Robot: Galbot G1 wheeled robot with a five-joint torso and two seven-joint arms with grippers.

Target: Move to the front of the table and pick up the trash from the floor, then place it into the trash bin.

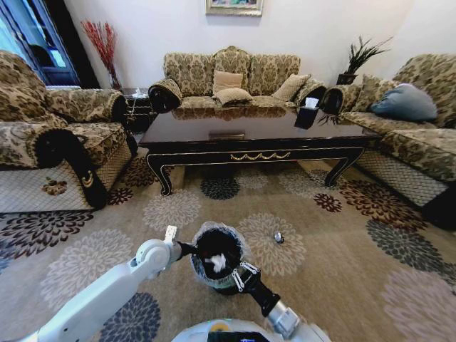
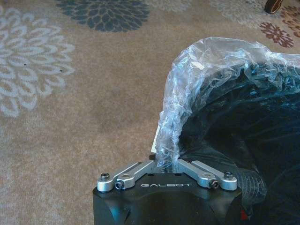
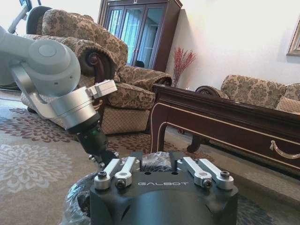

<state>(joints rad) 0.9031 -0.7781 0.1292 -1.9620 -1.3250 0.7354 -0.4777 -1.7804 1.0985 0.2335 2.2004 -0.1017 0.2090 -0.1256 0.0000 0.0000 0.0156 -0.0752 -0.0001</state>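
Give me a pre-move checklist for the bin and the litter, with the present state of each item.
1. Left gripper shut on the trash bin rim: ok.
2. Right gripper at the bin's near side: ok; its grip: opening.
3. White paper wad inside the bin: ok.
4. Floor free of litter: not ok, a small object lies ahead.
5. Table apart from both arms: ok.
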